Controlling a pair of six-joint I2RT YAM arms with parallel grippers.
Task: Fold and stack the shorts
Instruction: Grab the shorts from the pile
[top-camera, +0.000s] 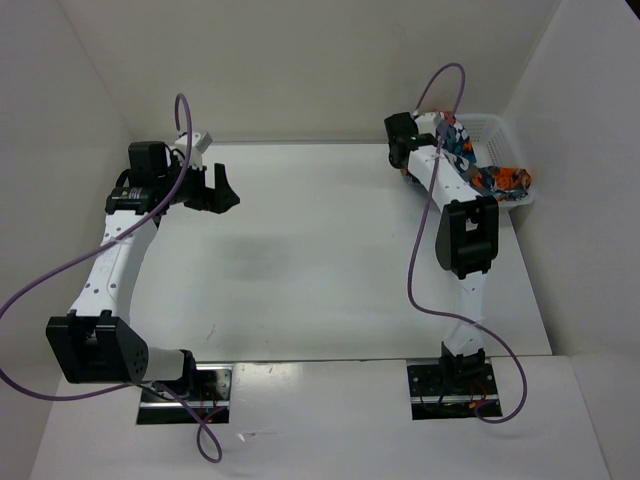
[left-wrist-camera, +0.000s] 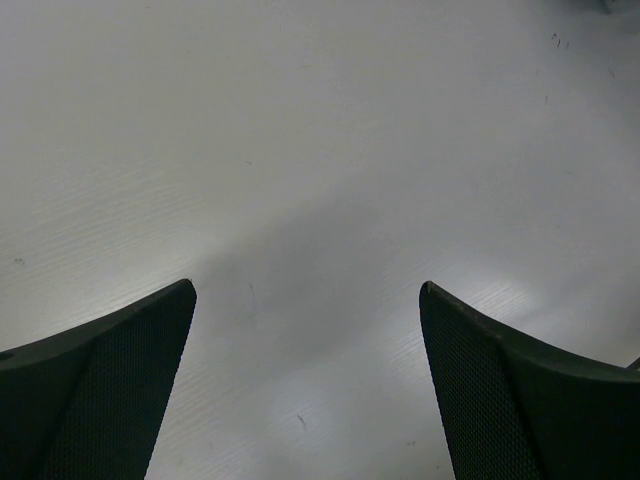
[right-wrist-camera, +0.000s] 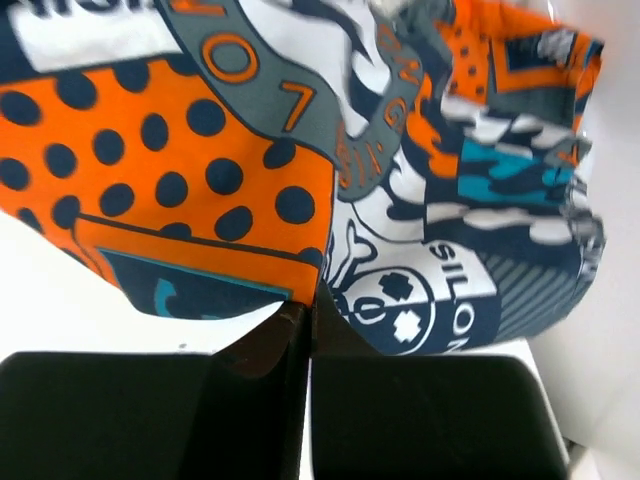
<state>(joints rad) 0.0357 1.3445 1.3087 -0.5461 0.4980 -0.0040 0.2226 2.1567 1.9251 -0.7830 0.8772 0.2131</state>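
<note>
We are hovering the left claw (left-wrist-camera: 308, 287) over the bench (top-camera: 300, 250), jaws spread wide and gripping nothing; it appears to be waiting to take cloth. Farther back, the right claw (right-wrist-camera: 308, 320) is pinching its fingers together on a fold of the shorts (right-wrist-camera: 230, 170). The shorts are lying in the white mesh basket (top-camera: 505, 128) at the far right corner. We judge this grip is for drawing them out for folding.

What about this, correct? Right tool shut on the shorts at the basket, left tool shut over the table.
No: the left tool is open, jaws wide apart, per the left wrist view. The right tool is shut on the shorts at the basket, yes.
</note>
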